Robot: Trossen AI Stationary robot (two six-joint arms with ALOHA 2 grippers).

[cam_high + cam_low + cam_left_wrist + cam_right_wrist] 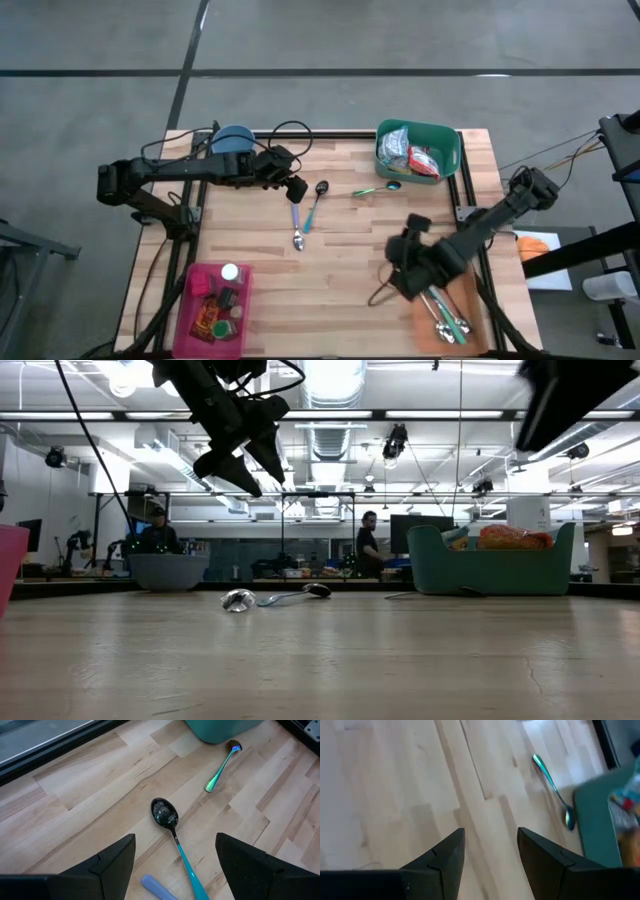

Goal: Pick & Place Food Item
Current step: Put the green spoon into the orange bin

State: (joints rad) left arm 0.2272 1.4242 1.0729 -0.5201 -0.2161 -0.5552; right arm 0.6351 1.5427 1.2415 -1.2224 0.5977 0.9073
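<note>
Food packets [412,156] sit in the green bin [448,134] at the far right of the table [340,270], untouched. All places below are given against that bin.

Left gripper [295,188] hangs in the air well left of the bin, fingers spread, nothing between them. In the left wrist view the fingers [112,862] frame a black-bowled spoon with a teal handle [172,827], and a purple handle [156,887] lies just beside it. High view shows that purple handle belongs to a second spoon [297,228], bowl end toward the near edge.

A green iridescent spoon [378,188] lies just in front of the bin, its bowl close to the bin wall; contact can't be told.

Right gripper [402,272] is well in front of the bin, near side of the table, over bare wood. Fingers [442,857] stand apart, gripping nothing.

Orange tray [425,325] with several spoons [443,318] sits at the near right corner, straight in front of the bin. Pink bin [195,283] with small jars is far off to the near left. Blue bowl [233,138] is at the far edge, well left of the bin.

Low view: people [368,542] in the room behind.
</note>
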